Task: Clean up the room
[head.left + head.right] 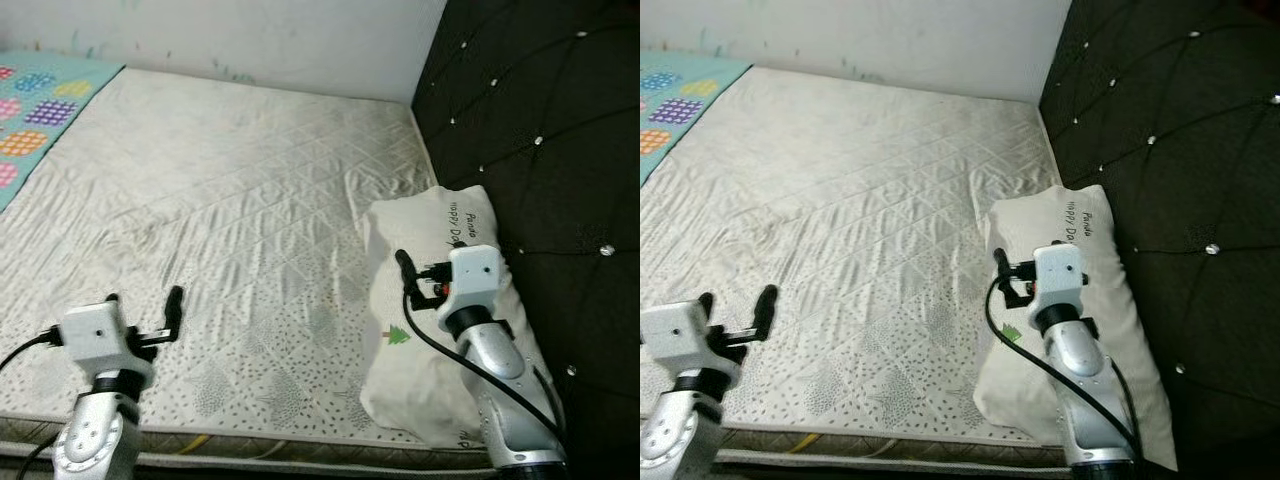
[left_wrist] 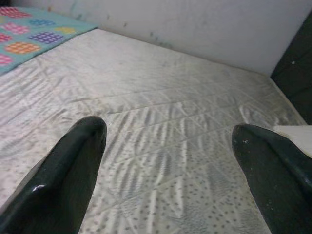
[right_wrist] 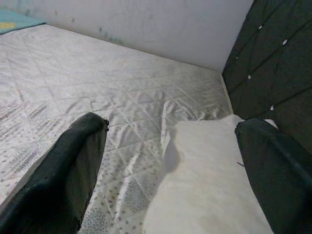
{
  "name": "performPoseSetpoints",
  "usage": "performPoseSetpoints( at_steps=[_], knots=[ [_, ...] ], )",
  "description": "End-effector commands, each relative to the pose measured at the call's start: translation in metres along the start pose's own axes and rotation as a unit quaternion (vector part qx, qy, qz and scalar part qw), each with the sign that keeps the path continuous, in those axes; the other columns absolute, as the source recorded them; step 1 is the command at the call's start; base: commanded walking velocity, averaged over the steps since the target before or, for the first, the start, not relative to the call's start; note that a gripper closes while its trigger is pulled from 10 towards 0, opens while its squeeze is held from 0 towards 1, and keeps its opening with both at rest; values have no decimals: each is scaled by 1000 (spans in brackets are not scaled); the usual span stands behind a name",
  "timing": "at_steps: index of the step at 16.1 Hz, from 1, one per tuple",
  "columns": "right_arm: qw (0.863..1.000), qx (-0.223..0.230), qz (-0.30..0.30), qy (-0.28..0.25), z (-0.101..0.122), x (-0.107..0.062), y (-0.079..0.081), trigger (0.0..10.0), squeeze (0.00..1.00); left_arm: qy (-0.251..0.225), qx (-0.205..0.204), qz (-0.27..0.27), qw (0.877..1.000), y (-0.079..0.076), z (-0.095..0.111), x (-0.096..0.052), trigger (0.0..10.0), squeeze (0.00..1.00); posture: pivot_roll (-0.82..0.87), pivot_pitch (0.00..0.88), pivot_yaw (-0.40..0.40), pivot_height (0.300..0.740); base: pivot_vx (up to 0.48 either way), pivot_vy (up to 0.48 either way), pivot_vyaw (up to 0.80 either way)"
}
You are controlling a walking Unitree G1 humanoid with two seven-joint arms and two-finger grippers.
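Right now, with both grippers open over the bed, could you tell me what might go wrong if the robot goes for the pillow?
The pillow lies against the dark tufted headboard, so the right gripper, open above it, might knock the headboard. The pillow is soft and wide; the fingers may pinch only its cover. The left gripper hovers over the bare mattress and could snag its quilted cover.

open mattress (image 1: 230,200), pillow (image 1: 440,330) against headboard (image 1: 550,130)

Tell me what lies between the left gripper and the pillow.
Bare quilted mattress and nothing else, as the left eye view shows. The left gripper hovers with jaws open, and the pillow lies against the dark headboard under the right gripper.
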State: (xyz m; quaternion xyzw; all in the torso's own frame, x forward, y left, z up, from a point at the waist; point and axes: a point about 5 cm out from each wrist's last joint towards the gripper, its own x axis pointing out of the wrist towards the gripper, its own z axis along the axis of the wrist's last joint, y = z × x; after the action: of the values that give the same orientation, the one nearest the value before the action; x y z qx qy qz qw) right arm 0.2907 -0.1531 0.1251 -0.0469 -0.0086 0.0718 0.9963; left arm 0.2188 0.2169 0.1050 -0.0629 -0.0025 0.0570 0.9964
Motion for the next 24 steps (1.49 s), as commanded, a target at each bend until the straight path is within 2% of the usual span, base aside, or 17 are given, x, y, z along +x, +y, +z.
performPoseSetpoints(
  at_steps=[1,15,18,20,24],
  knots=[
    [1000,-4,-12,3,-1,0,-6,10000,0,5,0,-6,1000,-4,-2,0,10000,0,7,90,-60,740,0,356,0],
    [1000,-4,-15,-3,0,4,-3,10000,0,4,2,-8,1000,-5,0,4,10000,0,9,92,-57,740,0,397,0],
    [1000,-9,7,2,-1,3,0,10000,0,3,3,-8,1000,-5,0,5,10000,0,8,92,-56,740,0,405,0],
    [999,-29,15,16,-7,2,2,10000,0,2,2,-9,1000,-6,1,7,10000,0,7,94,-56,740,0,420,0],
    [999,-24,-2,43,-17,0,1,10000,0,0,-3,-17,1000,-13,0,10,10000,0,4,88,-56,740,0,427,0]
  ],
)
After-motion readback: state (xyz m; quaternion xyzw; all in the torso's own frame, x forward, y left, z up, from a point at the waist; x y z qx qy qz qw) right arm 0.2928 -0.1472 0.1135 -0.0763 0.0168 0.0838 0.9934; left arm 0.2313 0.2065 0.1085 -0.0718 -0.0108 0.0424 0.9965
